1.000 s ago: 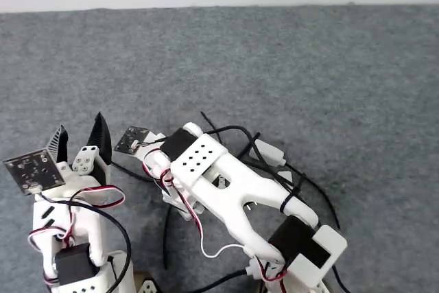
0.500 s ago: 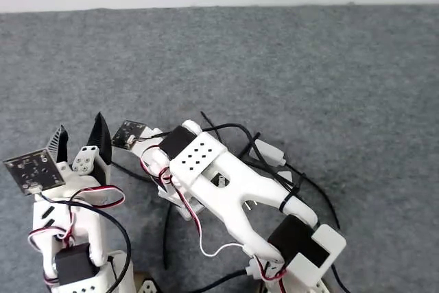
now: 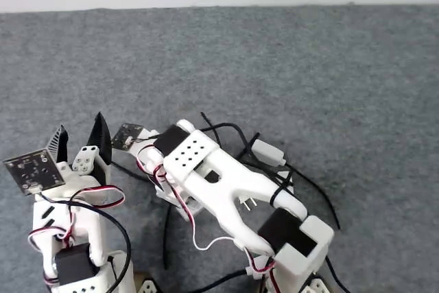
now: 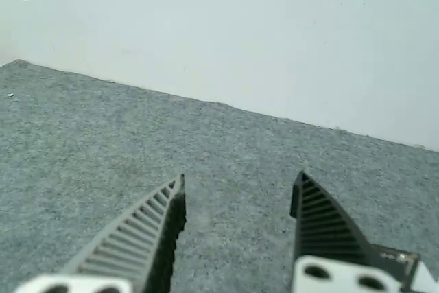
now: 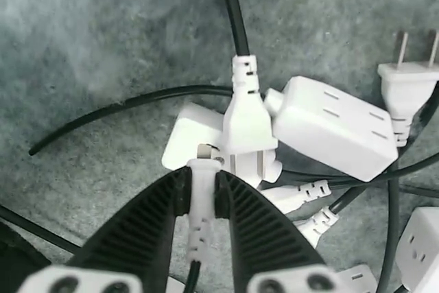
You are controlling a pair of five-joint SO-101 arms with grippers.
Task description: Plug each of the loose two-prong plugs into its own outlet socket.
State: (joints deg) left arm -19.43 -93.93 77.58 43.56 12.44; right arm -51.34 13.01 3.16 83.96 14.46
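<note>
Your right end effector (image 5: 202,175) is clamped shut on one white plug (image 5: 202,204), whose tip sits just beside a second plug (image 5: 245,118) lying across a white socket block (image 5: 180,143). Near them you have a second socket block (image 5: 328,123) with its slots facing up, part of a third white block (image 5: 422,245), and a third plug (image 5: 406,79) showing two bare prongs, all among black cords (image 5: 233,5) on the bench (image 3: 309,66). Your left end effector (image 4: 240,180) stands wide open above the bench, well apart from the tangle.
</note>
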